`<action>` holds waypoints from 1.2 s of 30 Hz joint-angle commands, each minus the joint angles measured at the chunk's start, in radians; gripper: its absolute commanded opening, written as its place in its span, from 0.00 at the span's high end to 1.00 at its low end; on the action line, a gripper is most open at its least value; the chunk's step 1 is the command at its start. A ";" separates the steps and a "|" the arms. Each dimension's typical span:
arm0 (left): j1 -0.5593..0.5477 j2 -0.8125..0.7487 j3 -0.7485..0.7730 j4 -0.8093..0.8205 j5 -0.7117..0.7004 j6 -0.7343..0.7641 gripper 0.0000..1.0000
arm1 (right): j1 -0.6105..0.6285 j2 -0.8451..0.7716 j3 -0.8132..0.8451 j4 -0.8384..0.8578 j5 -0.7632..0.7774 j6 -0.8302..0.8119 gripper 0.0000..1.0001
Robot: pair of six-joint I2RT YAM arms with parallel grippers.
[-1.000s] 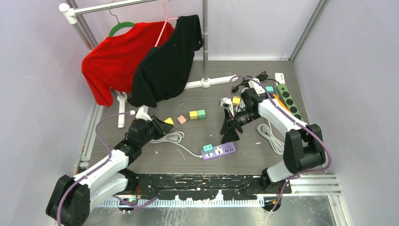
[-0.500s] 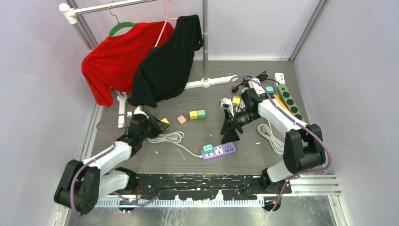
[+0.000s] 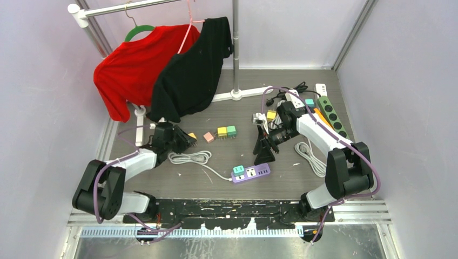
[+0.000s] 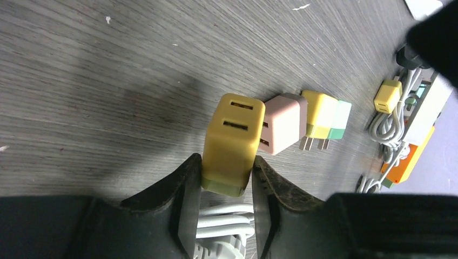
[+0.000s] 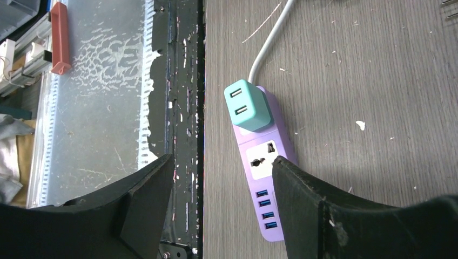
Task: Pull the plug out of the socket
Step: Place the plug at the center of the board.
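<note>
The left arm has swung its elbow in toward the middle and drawn its gripper (image 3: 182, 141) a little farther back on the table (image 3: 227, 108); the right arm has not shifted. The left gripper (image 4: 227, 162) is closed on a yellow plug (image 4: 232, 140), one finger pressed against each side of its lower end, with its two slots facing the wrist camera. That plug (image 3: 192, 136) sits low over the table, just beside a pink plug (image 4: 283, 129). The two do not touch. Past the pink plug is a yellow and green pair of plugs (image 4: 324, 120). A coiled white cord (image 3: 197, 158) lies under and in front of the left gripper.

The right gripper (image 3: 264, 151) hangs above the purple power strip (image 3: 251, 173) with its jaws spread wide and nothing between them. In the right wrist view the gripper (image 5: 221, 172) looks down on the strip (image 5: 264, 178). A teal plug (image 5: 247, 105) is seated in the socket at the cord end of the strip, near the front edge of the table. The open fingers (image 5: 302, 183) are clear of both.
</note>
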 commanded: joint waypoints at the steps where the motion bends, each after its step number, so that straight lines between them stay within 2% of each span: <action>1: 0.015 0.031 0.057 -0.003 0.052 -0.006 0.59 | 0.003 -0.039 0.001 0.008 -0.011 -0.017 0.28; 5: 0.019 0.028 0.083 -0.076 0.055 -0.010 0.37 | 0.004 -0.040 0.002 0.008 -0.010 -0.018 0.28; 6: 0.019 0.021 0.090 -0.100 0.052 -0.014 0.34 | 0.004 -0.040 0.003 0.008 -0.009 -0.017 0.28; 7: 0.019 0.008 0.095 -0.126 0.050 -0.018 0.27 | 0.004 -0.040 0.003 0.008 -0.009 -0.017 0.28; 8: 0.019 -0.008 0.099 -0.153 0.047 -0.024 0.24 | 0.004 -0.040 0.003 0.008 -0.009 -0.018 0.28; 12: 0.019 -0.117 0.148 -0.356 0.042 -0.041 0.06 | -0.001 -0.044 0.004 0.005 -0.008 -0.021 0.28; 15: 0.013 -0.212 0.201 -0.535 0.082 -0.061 0.00 | -0.007 -0.053 0.006 0.002 -0.004 -0.026 0.28; 18: -0.034 -0.358 0.247 -0.689 0.084 -0.093 0.00 | -0.011 -0.058 0.006 0.001 -0.001 -0.027 0.28; 22: -0.151 -0.528 0.290 -0.778 0.020 -0.136 0.01 | -0.019 -0.059 0.007 -0.001 0.003 -0.030 0.28; 25: -0.172 -0.599 0.344 -0.843 0.026 -0.136 0.00 | -0.032 -0.063 0.009 -0.003 0.006 -0.030 0.28; 28: -0.173 -0.649 0.366 -0.814 0.107 -0.095 0.01 | -0.053 -0.080 0.011 -0.007 0.001 -0.030 0.28; 33: -0.173 -0.757 0.270 -0.399 0.438 0.017 0.00 | -0.099 -0.144 0.003 -0.012 -0.032 -0.032 0.28; 36: -0.173 -0.819 0.215 -0.269 0.498 0.027 0.01 | -0.127 -0.187 -0.011 -0.010 -0.068 -0.043 0.26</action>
